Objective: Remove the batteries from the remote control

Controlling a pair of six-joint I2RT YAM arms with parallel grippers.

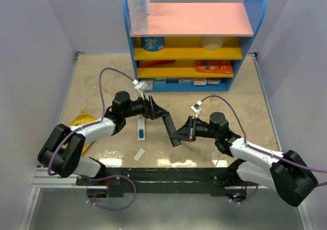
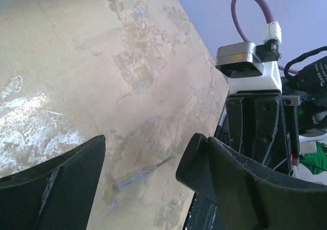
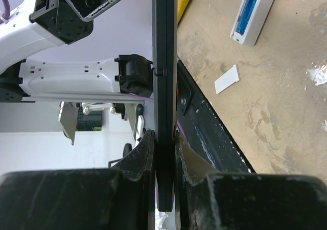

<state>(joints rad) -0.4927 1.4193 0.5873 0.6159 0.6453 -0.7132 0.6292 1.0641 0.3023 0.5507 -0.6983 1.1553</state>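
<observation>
Open tabletop (image 1: 245, 102) at right, shelf (image 1: 189, 18) walls the back, yellow bag (image 1: 82, 121) left, white remote (image 1: 141, 128) mid-table

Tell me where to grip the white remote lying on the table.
Probably grip the white remote across its long sides at the closed far half, coming straight down: it lies flat, bay up, with the blue batteries exposed at the near end.

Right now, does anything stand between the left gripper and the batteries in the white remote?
Nothing visible does. The white remote lies open side up, blue batteries exposed, its cover off beside it. The black remote, clamped in the right gripper, is off to one side.
</observation>
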